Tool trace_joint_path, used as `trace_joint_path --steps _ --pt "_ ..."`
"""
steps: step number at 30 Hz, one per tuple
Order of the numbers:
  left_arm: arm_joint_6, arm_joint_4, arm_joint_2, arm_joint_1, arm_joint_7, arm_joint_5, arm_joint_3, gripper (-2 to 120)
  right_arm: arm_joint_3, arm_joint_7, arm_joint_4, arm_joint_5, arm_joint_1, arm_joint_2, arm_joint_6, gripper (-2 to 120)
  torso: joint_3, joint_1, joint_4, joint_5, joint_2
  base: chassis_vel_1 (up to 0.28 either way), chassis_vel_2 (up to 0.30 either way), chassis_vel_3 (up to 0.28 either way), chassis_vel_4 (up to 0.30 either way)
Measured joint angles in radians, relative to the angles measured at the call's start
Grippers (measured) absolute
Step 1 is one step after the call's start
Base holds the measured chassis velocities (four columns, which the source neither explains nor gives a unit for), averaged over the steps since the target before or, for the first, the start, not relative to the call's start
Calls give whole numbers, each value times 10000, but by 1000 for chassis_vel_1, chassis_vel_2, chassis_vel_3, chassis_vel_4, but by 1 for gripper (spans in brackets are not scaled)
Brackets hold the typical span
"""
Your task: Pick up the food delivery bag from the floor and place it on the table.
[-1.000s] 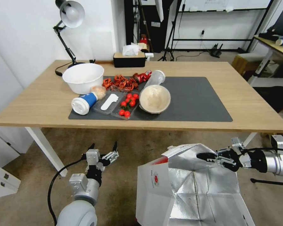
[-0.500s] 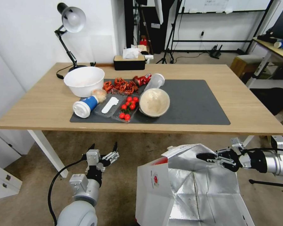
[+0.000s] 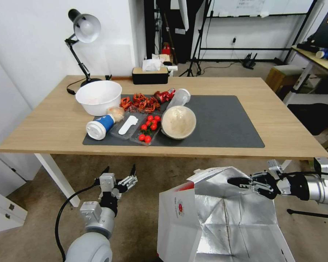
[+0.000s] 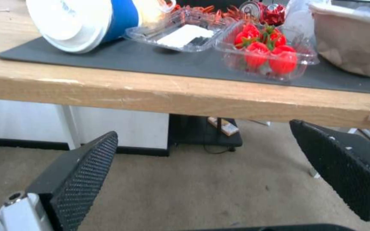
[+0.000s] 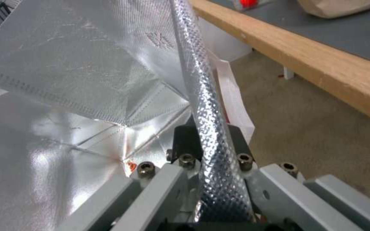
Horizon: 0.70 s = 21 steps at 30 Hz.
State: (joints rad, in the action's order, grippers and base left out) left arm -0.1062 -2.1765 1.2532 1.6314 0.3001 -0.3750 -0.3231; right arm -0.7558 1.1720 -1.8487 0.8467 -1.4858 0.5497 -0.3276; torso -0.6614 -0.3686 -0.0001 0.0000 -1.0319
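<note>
The right pincer [image 3: 238, 181] is clenched on the upper rim of the food delivery bag [image 3: 222, 214] — in the right wrist view the foil edge [image 5: 206, 106] runs straight between its two dark pads, pressed flat there. The bag sits low in front of the table [image 3: 54, 120], its mouth gaping toward the camera, silver lining exposed, one white side with a small round red logo [image 3: 181, 208] facing the left arm. A white strap [image 5: 232, 93] hangs beside the gripped edge, over the floor [image 3: 149, 203].

The left pincer [image 3: 119, 171] hangs released and wide apart below the table's front edge, holding nothing and touching nothing — its textured black fingers [image 4: 82, 173] frame bare carpet in the left wrist view. It is well apart from the bag.

On the table's dark grey mat [image 3: 222, 120] lie a white bowl [image 3: 98, 96], a tipped blue cup [image 3: 98, 127] and a clear tray of tomatoes [image 3: 147, 129].
</note>
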Motion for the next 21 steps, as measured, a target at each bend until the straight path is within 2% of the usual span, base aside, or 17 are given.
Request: trace_joint_path --steps 7,21 --pt "0 0 -6 -2 6 0 -2 100 6 0 0 -11 0 16 0 0 -138 -106 0 0 -247 0 0 0 0" --pt "2 -42 -10 45 78 -70 -18 100 25 -5 5 -35 13 51 5 0 -589 -468 0 1 -1055 0 0 0 0"
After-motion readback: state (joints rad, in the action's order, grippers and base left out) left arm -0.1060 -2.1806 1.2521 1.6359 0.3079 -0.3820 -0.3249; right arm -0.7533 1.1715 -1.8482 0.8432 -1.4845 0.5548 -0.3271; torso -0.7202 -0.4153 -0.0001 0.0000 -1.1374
